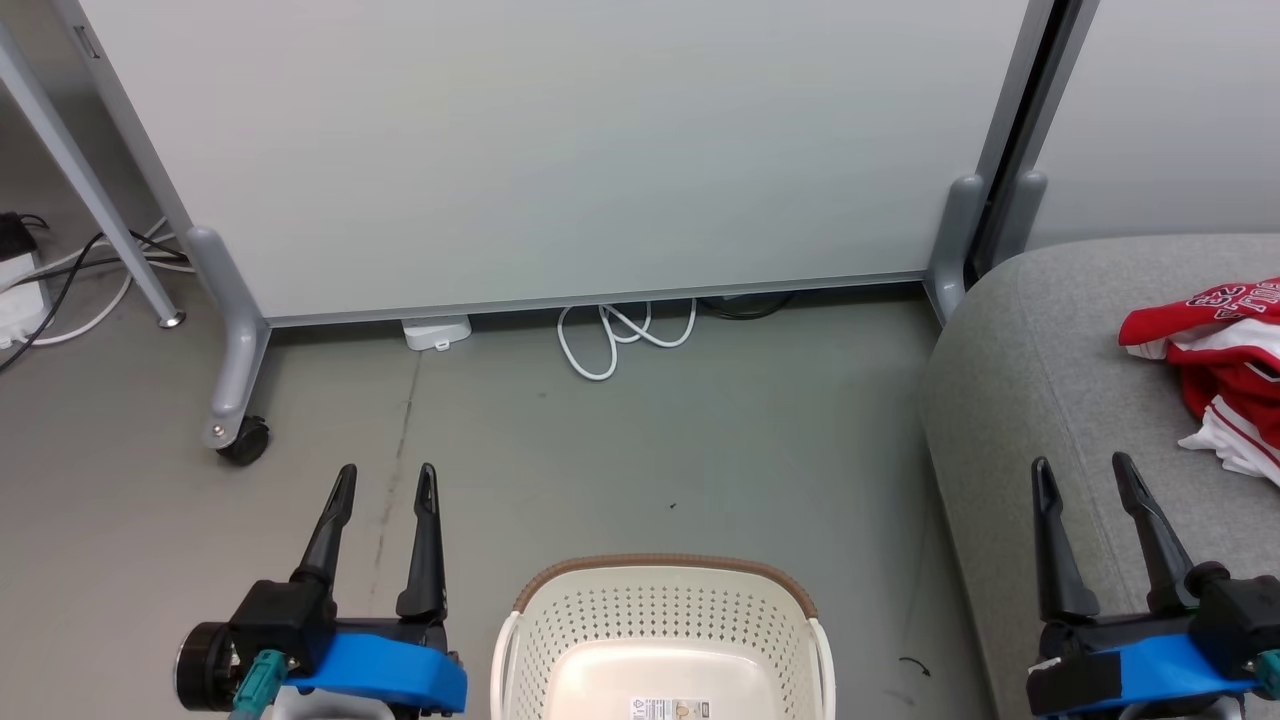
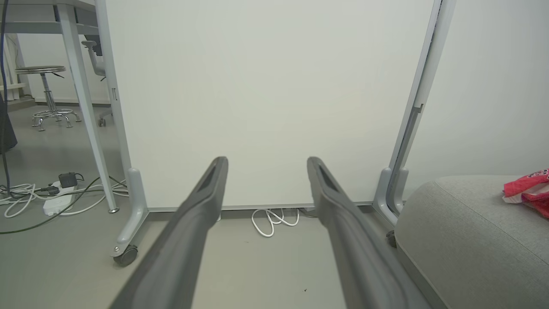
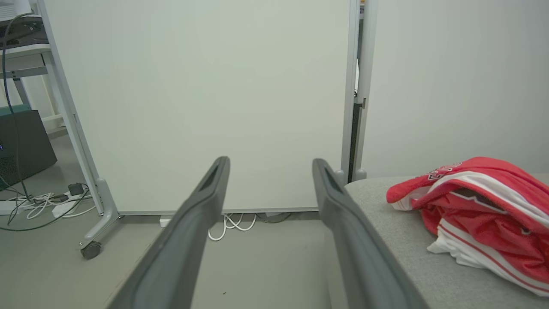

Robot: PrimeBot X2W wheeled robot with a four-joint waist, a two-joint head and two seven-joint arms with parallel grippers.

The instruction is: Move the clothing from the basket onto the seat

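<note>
Clothing (image 1: 1225, 370) lies in a crumpled red-and-white heap on top of the seat (image 1: 1040, 380), well in from the seat's rounded left edge, with block lettering facing up.

The basket (image 1: 660, 575) stands on the floor (image 1: 700, 450) left of the seat and apart from it, with a strip of floor between them. Its pale inner bottom shows a small label.

The left tool (image 1: 387, 470) hangs over the floor just left of the basket, its fingers spread apart.

The right tool (image 1: 1080, 462) hangs over the seat's near left part, its fingers spread apart and clear of the clothing.

Behind stands a white partition (image 1: 560, 150) on grey wheeled feet. A coiled white cable (image 1: 620, 335) lies on the floor at its base.
</note>
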